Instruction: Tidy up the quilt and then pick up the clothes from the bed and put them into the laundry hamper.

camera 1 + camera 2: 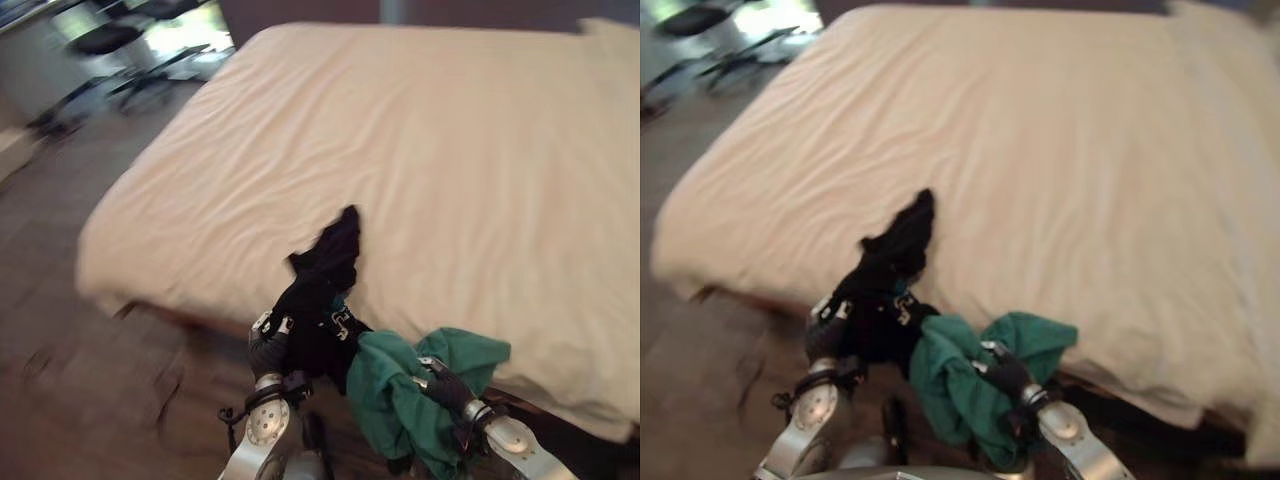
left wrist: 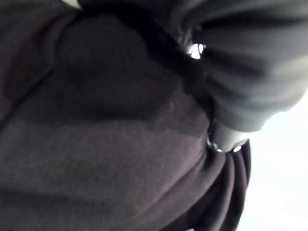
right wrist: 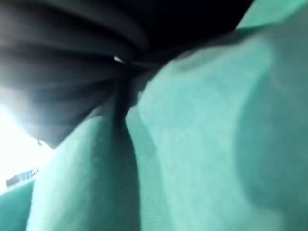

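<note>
Both garments off the mattress and bunched in front of the body at the near edge of the bed [image 1: 420, 150], quilt [image 1: 300, 130] lying flat and fairly smooth. Left hand [image 1: 272, 340] buried in the black garment [image 1: 325, 270], fingers hidden by cloth, so cannot tell how firm the hold. Right hand [image 1: 447, 388] wrapped in the green garment [image 1: 400, 400], fingertips showing on top. Upper end of the black piece trailing back onto the quilt, likely to drag and rumple the tidied surface on turning away. Green folds hanging low below the wrist, apt to slip free or catch on the bed frame. Hamper nowhere to be judged from here, so a long blind carry with loose cloth.
</note>
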`<state>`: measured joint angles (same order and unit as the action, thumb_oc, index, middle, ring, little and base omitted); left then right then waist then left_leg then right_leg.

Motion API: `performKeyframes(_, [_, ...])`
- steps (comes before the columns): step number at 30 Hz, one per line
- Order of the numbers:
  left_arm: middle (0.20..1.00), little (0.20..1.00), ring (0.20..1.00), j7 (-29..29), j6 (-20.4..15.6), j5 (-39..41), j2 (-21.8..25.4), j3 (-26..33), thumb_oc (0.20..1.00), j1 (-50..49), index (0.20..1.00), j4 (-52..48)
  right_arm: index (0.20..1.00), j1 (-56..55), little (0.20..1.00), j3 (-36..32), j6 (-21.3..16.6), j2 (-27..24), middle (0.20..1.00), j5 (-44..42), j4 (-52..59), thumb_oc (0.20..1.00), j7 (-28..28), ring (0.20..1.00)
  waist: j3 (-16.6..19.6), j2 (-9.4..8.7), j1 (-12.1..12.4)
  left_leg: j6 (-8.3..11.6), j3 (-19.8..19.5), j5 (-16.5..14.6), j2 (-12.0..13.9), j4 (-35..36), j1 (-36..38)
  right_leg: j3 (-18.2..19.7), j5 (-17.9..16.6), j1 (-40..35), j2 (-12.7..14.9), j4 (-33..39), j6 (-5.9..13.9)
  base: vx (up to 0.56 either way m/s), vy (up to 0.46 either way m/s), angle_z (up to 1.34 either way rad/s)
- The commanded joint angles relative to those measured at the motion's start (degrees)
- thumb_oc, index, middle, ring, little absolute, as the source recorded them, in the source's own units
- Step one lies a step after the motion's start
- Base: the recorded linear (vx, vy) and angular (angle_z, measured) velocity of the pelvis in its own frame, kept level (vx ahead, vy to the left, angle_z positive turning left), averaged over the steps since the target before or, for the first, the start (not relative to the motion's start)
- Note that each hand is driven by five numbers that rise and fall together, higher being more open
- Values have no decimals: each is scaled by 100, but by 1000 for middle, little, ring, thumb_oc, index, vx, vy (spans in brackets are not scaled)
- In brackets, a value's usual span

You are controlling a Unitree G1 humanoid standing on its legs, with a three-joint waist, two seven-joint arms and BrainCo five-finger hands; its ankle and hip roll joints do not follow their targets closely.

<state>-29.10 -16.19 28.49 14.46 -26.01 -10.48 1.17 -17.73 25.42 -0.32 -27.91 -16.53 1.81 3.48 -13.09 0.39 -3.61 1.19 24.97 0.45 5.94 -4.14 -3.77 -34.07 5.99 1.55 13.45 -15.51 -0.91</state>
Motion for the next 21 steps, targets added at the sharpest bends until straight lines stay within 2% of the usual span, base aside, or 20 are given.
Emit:
performKeyframes(1, [200,200,200,420,-788,-234,580,662,200,-13,200,-517,200,470,200,-249,-726,-181,200,-133,497,200,136,200,-122,-171,195,242,-138,-53,534,-403,354,613,-143,-552,-257,611,693,-188,115,331])
performKeyframes(4, [200,200,200,605,-1014,-273,695,674,200,-64,200,-380,200,595,200,-259,-805,-301,200,-396,327,200,12,200,-2,-264,464,116,-58,-286,490,-667,454,149,-305,-667,-32,543,723,-126,164,196])
performKeyframes(5, [200,200,200,698,-1109,-267,749,693,200,-46,200,-255,200,671,200,-222,-779,-290,200,-485,256,200,-106,200,78,-221,596,101,-3,-206,452,-397,540,-97,-453,-785,58,666,763,-36,237,196])
performKeyframes(6, [200,200,200,633,-1139,-235,765,711,200,-49,200,-216,200,696,200,-202,-754,-279,200,-450,223,200,-64,200,107,-198,660,119,-39,-145,438,-291,548,-152,-509,-841,72,738,770,-25,276,268])
performKeyframes(8, [200,200,200,686,-1171,-162,809,820,200,-70,200,-53,200,870,200,9,-676,-145,200,-421,27,200,-271,200,209,-72,1078,101,-502,-63,201,43,427,-299,-624,-1064,298,715,839,28,267,184])
performKeyframes(9, [200,200,200,687,-1167,-160,819,822,200,-70,200,-57,200,882,200,16,-682,-129,200,-417,9,200,-280,200,208,-88,1061,85,-520,-61,174,61,430,-313,-624,-1063,327,690,861,101,175,104])
performKeyframes(10, [200,200,200,895,-1003,-126,895,893,200,-120,200,-78,200,882,200,91,-676,-19,200,-488,-7,200,-613,200,205,-60,1202,3,-778,-83,26,175,392,-222,-702,-1060,500,406,929,119,96,89])
performKeyframes(11, [200,200,200,986,-878,-31,916,931,200,-132,200,-39,200,856,200,116,-617,53,200,-556,4,200,-769,200,208,-56,1187,-57,-938,-94,-65,236,397,-69,-765,-957,600,154,968,179,100,101])
performKeyframes(12, [200,200,200,1259,-810,41,929,930,200,-108,200,116,200,807,200,146,-653,97,200,-697,-18,200,-1033,200,215,-42,1107,-128,-1189,-89,-159,346,426,365,-733,-702,579,-189,981,224,-24,130])
performKeyframes(13, [200,200,200,1804,-933,118,997,845,200,-63,200,374,200,677,200,150,-896,60,200,-830,-63,200,-1394,200,239,-51,879,-215,-1752,-55,-288,495,428,1198,-344,-300,28,-288,875,156,-104,211])
performKeyframes(14, [200,200,200,2026,-1036,138,1048,755,200,-51,200,416,200,543,200,61,-1085,31,200,-872,-74,200,-1471,200,255,-52,721,-294,-2052,64,-376,569,369,1548,-339,-61,-320,-159,787,98,-130,253])
performKeyframes(15, [200,200,200,2030,-1047,136,1053,740,200,-52,200,414,200,533,200,46,-1104,32,200,-879,-83,200,-1458,200,264,-57,704,-287,-2066,66,-380,576,369,1565,-335,-53,-342,-120,790,25,-109,278])
performKeyframes(17, [200,200,200,2053,-1048,129,1099,605,200,-7,200,342,200,495,200,-95,-1261,18,200,-948,-181,200,-1384,200,248,-132,566,-265,-2182,37,-441,573,421,1779,-437,-32,-589,445,809,101,-173,198])
performKeyframes(18, [200,200,200,2065,-943,95,1067,468,200,109,200,326,200,481,200,-232,-1414,-50,200,-1064,-306,200,-1406,200,279,-213,413,-301,-2483,26,-550,737,509,2296,-431,-128,-871,840,737,116,-208,79])
performKeyframes(19, [200,200,200,1982,-908,50,1022,405,200,158,200,333,200,507,200,-253,-1427,-75,200,-1127,-360,200,-1377,200,327,-248,385,-291,-2546,63,-588,782,493,2382,-496,-198,-953,1049,710,112,-218,75])
performKeyframes(21, [200,200,200,1767,-981,-53,946,311,200,234,200,288,200,597,200,-251,-1473,-86,200,-1180,-457,200,-1278,200,377,-287,398,-239,-2516,96,-589,801,519,2322,-587,-347,-970,1307,721,61,-101,70])
